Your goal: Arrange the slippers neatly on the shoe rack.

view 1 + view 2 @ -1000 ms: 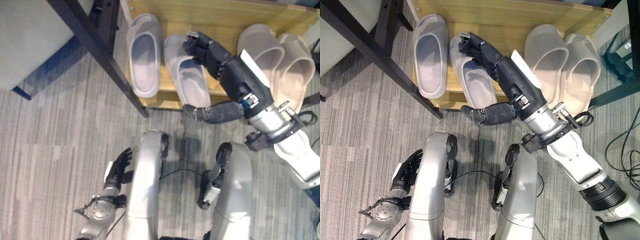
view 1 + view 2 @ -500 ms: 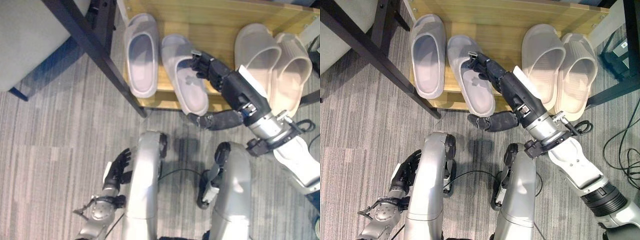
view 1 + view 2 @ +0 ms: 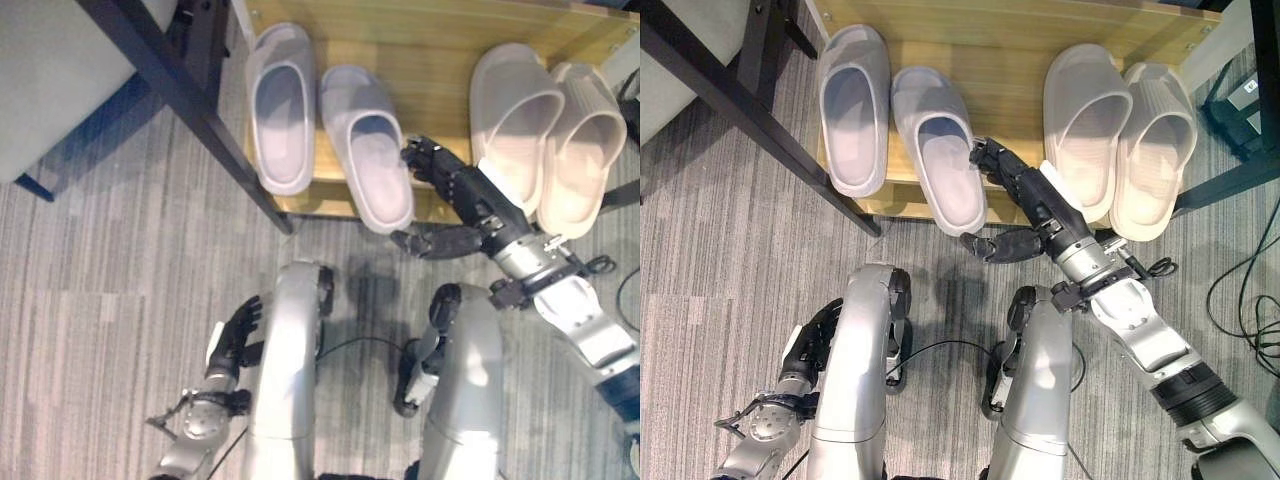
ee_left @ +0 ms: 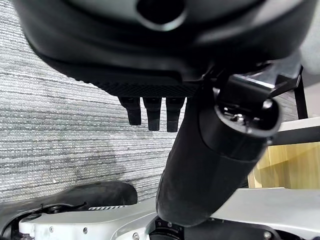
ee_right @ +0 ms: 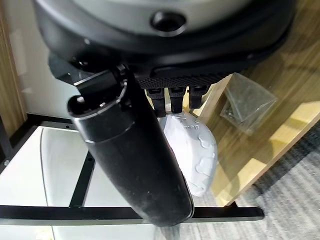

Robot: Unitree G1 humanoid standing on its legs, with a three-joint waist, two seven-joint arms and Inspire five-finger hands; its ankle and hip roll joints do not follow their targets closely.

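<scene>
I am looking down on the wooden shoe rack [image 3: 1020, 35], where four slippers are already lying on the shelf: a grey pair at my left, made up of the outer grey slipper [image 3: 852, 108] and the inner grey slipper [image 3: 938, 150], and a beige pair [image 3: 1118, 140] at my right, its two slippers touching side by side. Judging from this, most of the arranging is looking done; what is left, if anything, is truing up the inner grey slipper, which is lying a little askew and overhanging the front edge of the rack more than its mate. My right hand [image 3: 1025, 195] is hovering just beside that slipper's heel end, between the two pairs, fingers loosely extended and thumb standing apart, gripping nothing (my right wrist view is showing the slipper's toe just past my fingertips, not touching as far as I can tell). My left hand [image 3: 232, 345] is hanging idle and relaxed low at my side over the carpet [image 3: 100, 270]. Compared with a second ago, my right hand is pulling back: then it was reaching deep over the inner grey slipper, and now it is withdrawn toward the rack's front edge, with the slipper sitting slightly further out and closer to its partner.
</scene>
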